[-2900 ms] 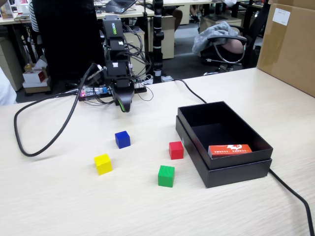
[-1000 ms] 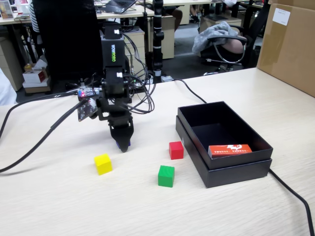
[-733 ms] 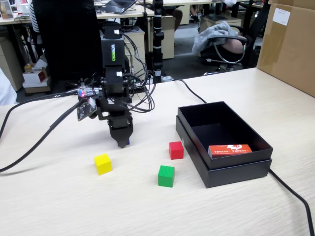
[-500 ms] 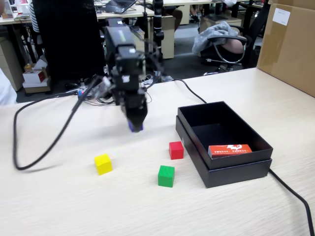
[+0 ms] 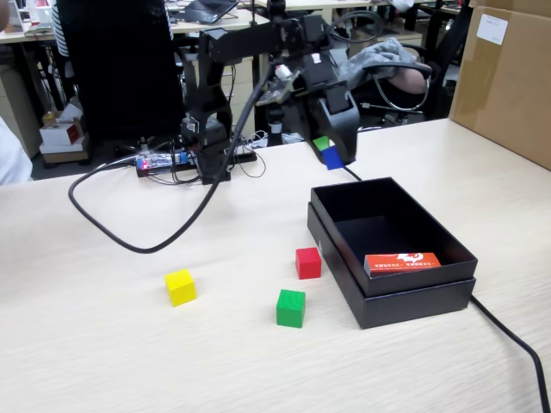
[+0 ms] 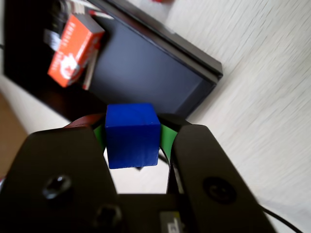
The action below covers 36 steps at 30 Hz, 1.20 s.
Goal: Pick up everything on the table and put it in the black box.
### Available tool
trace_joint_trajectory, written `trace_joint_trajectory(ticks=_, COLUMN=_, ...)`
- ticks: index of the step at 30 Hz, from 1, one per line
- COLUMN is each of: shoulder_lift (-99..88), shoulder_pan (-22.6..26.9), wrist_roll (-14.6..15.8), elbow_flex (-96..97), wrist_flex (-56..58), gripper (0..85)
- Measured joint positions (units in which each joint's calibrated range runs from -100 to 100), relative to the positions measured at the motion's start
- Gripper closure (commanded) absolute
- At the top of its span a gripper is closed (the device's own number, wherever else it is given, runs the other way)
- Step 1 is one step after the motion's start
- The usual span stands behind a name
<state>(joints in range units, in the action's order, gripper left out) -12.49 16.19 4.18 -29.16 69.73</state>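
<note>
The claw (image 5: 331, 156) pinched the blue cube (image 6: 132, 135) in the air above the black box's (image 5: 392, 303) far corner. Yellow cube (image 5: 180, 286), red cube (image 5: 307, 262) and green cube (image 5: 290, 308) sat on the table (image 5: 129, 353).

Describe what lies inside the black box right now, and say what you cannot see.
Inside the black box a small orange-red box shows, against the near wall, with other small things beside it. No cube is in it; the gripper holds the blue cube above the far rim. The near wall hides some of the floor.

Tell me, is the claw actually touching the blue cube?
Touching. In the wrist view the blue cube sits clamped between both jaws of the gripper, no gap either side; the fixed view shows it carried in the air.
</note>
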Motion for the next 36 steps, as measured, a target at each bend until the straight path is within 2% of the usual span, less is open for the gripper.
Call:
trace_joint_trajectory(ticks=6, shoulder_lift=19.16, shoulder_pan=1.37, wrist_roll=1.86, elbow_flex=-10.59, wrist_flex=0.08, gripper=84.7)
trace_joint_trajectory(ticks=17, shoulder_lift=38.32, shoulder_pan=2.93, wrist_roll=4.10, elbow_flex=-15.61, wrist_flex=0.39, gripper=84.5)
trace_joint_trajectory(ticks=20, shoulder_lift=42.33, shoulder_pan=2.83, wrist_roll=4.10, elbow_flex=-15.70, wrist_flex=0.31, gripper=71.8)
trace_joint_trajectory(ticks=23, shoulder_lift=42.98, shoulder_pan=2.88, wrist_roll=4.10, elbow_flex=-15.79, wrist_flex=0.31, gripper=70.1)
trace_joint_trajectory(ticks=25, shoulder_lift=43.24, shoulder_pan=2.88, wrist_roll=4.10, elbow_flex=-15.88, wrist_flex=0.31, gripper=54.5)
trace_joint_trajectory(ticks=27, shoulder_lift=43.62, shoulder_pan=2.83, wrist_roll=4.40, elbow_flex=-15.88, wrist_flex=0.23, gripper=44.4)
trace_joint_trajectory(ticks=31, shoulder_lift=39.87, shoulder_pan=2.83, wrist_roll=5.32, elbow_flex=-14.06, wrist_flex=0.08, gripper=43.6)
trace_joint_trajectory(ticks=36, shoulder_lift=7.12, shoulder_pan=0.78, wrist_roll=5.32, elbow_flex=-5.66, wrist_flex=1.01, gripper=43.8)
